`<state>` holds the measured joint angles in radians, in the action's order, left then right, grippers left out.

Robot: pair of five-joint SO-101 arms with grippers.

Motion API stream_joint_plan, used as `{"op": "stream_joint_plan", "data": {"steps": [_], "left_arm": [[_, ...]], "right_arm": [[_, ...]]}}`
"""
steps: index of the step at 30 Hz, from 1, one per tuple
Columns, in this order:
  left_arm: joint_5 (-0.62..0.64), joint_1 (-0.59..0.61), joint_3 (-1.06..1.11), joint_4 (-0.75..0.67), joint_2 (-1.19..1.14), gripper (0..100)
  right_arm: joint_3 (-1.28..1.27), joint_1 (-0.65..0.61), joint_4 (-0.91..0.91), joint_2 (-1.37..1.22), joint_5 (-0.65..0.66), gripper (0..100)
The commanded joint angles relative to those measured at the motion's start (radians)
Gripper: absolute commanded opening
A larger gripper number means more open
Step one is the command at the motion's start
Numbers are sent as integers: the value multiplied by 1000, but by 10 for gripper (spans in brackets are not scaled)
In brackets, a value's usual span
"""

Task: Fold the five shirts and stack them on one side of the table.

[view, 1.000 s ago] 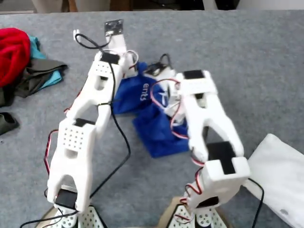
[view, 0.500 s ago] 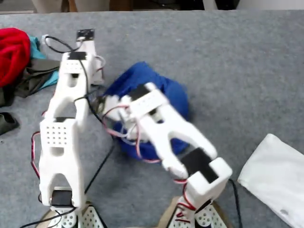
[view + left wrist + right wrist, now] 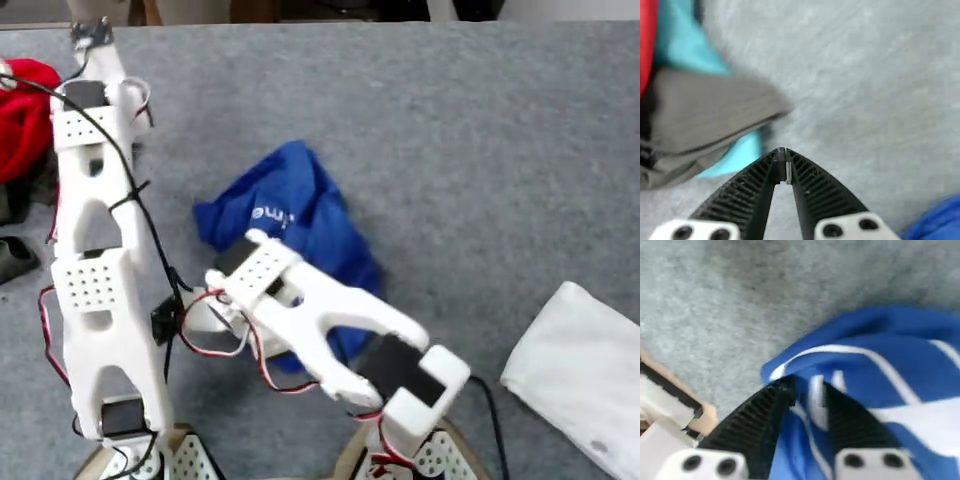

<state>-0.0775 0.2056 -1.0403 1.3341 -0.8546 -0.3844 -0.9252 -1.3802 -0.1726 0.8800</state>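
The blue shirt [image 3: 305, 215] lay rumpled near the middle of the worktop [image 3: 480, 130], bunched rather than flat, with no clean fold to be seen, so by my reading it was the piece in hand and only at the start of its folding. The right pincer [image 3: 810, 390] had its jaws opening over the blue cloth at the shirt's near edge. A white shirt [image 3: 585, 375] rested flat at the right edge of the worktop, well apart from the blue one; it looked folded and would seem to mark the stacking side, which puts one shirt of five done. At the far left a red shirt [image 3: 22, 120], a teal shirt [image 3: 680, 45] and a grey shirt [image 3: 705, 120] sat heaped together, unfolded, so three more waited after the blue. The left pincer [image 3: 783, 165] hung just beside that heap with its tips pressed together and nothing between them. As for writing, white lettering and lines showed on the blue shirt, creased and partly covered; a small grey mark could be made out on the white shirt, near its near corner.
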Motion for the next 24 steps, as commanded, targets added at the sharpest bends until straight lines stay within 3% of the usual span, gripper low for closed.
{"op": "stream_joint_plan", "data": {"steps": [1, 4, 8, 15, 20, 24], "left_arm": [[29, -64, -164, 5, 31, 21], [29, -84, -244, 2, 31, 21], [63, -110, -282, -34, 31, 21], [140, -296, -267, -94, -48, 21], [137, -413, -227, -123, -211, 21], [135, -433, -229, -114, -325, 21]], "right_arm": [[-1, 45, -18, 151, 9, 278], [-2, 176, -20, 278, 9, 334], [2, 369, -61, 450, 15, 336], [-4, 591, -58, 693, 2, 336], [-5, 750, -9, 722, -77, 336], [-31, 881, 71, 679, -123, 336]]}}
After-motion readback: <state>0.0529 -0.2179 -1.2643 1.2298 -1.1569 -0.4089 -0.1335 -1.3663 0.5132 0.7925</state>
